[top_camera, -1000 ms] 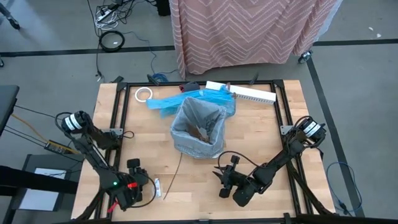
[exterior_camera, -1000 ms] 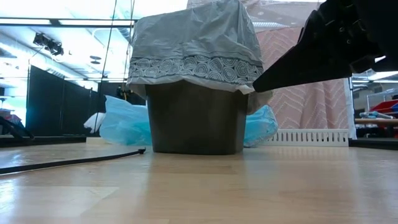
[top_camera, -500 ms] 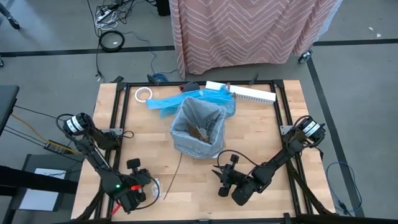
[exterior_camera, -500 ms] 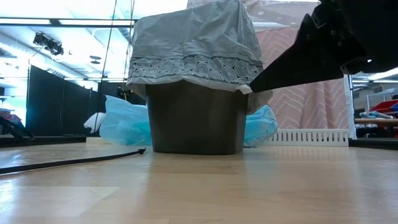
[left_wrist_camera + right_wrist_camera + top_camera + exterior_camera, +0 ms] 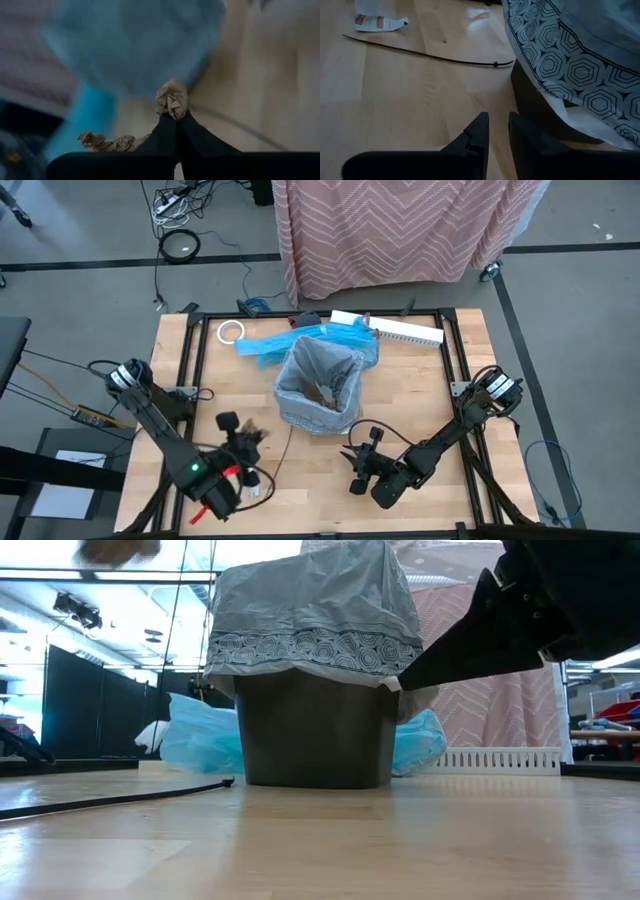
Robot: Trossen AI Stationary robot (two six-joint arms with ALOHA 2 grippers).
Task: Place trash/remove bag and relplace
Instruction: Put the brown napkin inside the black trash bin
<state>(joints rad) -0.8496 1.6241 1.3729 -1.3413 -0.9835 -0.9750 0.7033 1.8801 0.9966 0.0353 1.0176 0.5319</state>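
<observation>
The bag (image 5: 318, 385), a grey wrinkly liner printed with hexagons, lines the dark bin (image 5: 310, 740) near the middle of the worktop (image 5: 420, 400), its edge folded down over the bin's rim. Looking straight down, I see brown paper scraps (image 5: 322, 392) lying at the bottom of it.

My left gripper (image 5: 247, 434) is raised at about 8 o'clock from the bin, pinched shut on a brown paper wad (image 5: 171, 99); in the left wrist view the wad sits at the fingertips (image 5: 165, 125), and a second crumpled brown piece (image 5: 107, 142) shows beside the fingers. In the low view the wad shows as a brown blur (image 5: 118, 549) high above the worktop.

My right gripper (image 5: 497, 131) is low at about 5 o'clock from the bin, close to its base, fingers slightly apart and holding nothing.

A thin stick (image 5: 420, 52) lies on the worktop between the two grippers, one end near the foot of the bin. A small white tube (image 5: 380, 21) lies just beyond it, near the left gripper.

A bright blue plastic bag (image 5: 285, 340) lies crumpled at 12 o'clock from the bin, touching it, with a white tape roll (image 5: 231, 331) further off at about 10 o'clock and a white slotted strip (image 5: 405, 329) at 1 o'clock.
</observation>
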